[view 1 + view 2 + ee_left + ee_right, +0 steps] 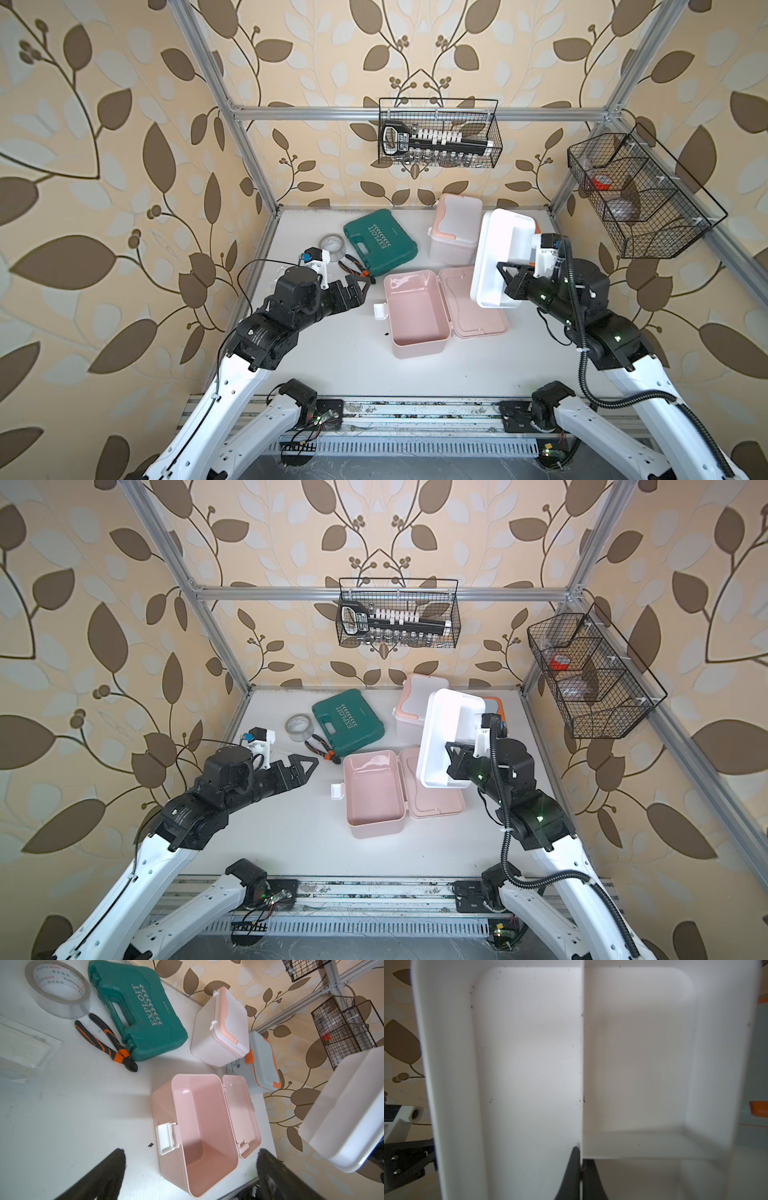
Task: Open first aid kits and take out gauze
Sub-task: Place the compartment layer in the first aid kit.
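Right gripper (pixel 581 1164): jaws pinched shut on the centre divider of a white tray (pixel 492 249). The tray is held tilted, clear of the table (pixel 316 353), with its open side facing the wrist. Just inboard of and below it: pink kit (pixel 415 316), open, lid laid flat on the side toward this gripper. Beyond the tray, away from the arm: blue kit (pixel 264 1059), closed, orange latch, mostly hidden in both top views. Next to that, farther inboard: white kit (pixel 453 237), peach trim, closed. Left gripper (pixel 307 766): jaws wide apart, holding nothing, hovering above the table and aimed at the pink kit's latch side, near it but not touching. Just ahead of its tips: pliers (pixel 353 270), close against the green case (pixel 380 243), with the tape (pixel 330 245) beside them. Gauze (pixel 22 1049): one clear flat packet with a pale pad, blurred, lying on the table outboard of the left wrist. It is near the tape, outside every kit, and well apart from the right gripper.
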Controlling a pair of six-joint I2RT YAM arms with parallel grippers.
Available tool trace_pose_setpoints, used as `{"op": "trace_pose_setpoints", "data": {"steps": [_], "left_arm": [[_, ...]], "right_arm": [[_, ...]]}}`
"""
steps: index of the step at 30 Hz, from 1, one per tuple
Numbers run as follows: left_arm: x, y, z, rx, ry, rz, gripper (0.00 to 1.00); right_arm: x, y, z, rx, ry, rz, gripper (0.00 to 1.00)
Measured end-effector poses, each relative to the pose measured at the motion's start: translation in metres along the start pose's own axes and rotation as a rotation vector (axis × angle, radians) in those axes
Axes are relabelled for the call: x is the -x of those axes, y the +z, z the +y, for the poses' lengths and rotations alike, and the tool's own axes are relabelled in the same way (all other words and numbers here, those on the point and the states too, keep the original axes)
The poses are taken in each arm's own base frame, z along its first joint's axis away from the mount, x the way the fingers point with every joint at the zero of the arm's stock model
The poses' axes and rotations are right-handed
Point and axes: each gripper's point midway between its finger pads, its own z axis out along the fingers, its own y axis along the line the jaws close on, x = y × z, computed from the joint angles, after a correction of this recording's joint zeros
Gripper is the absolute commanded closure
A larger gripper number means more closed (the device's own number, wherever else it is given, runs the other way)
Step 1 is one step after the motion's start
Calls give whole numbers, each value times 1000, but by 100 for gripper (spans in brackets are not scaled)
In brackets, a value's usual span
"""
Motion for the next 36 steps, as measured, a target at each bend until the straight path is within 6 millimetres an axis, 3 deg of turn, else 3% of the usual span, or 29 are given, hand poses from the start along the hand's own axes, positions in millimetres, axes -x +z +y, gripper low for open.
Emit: {"op": "trace_pose_setpoints", "data": {"steps": [4, 11, 16, 19, 24, 30, 36], "left_arm": [[-12, 17, 5, -6, -32, 59, 1], [-38, 41, 18, 6, -107, 164, 1], [-50, 38, 28, 10, -134, 170, 1], [-49, 29, 29, 5, -130, 137, 1], [-46, 17, 30, 6, -122, 98, 1], [-44, 11, 32, 13, -119, 73, 1], [-44, 9, 34, 18, -118, 69, 1]], "right_arm": [[-25, 26, 12, 56, 25, 127, 100], [-108, 67, 54, 82, -58, 429, 100], [-143, 90, 92, 19, -145, 550, 100], [-159, 101, 104, -42, -164, 586, 100], [-182, 115, 91, -213, -170, 630, 100], [-191, 122, 68, -357, -166, 642, 100], [-198, 128, 61, -415, -155, 653, 100]]}}
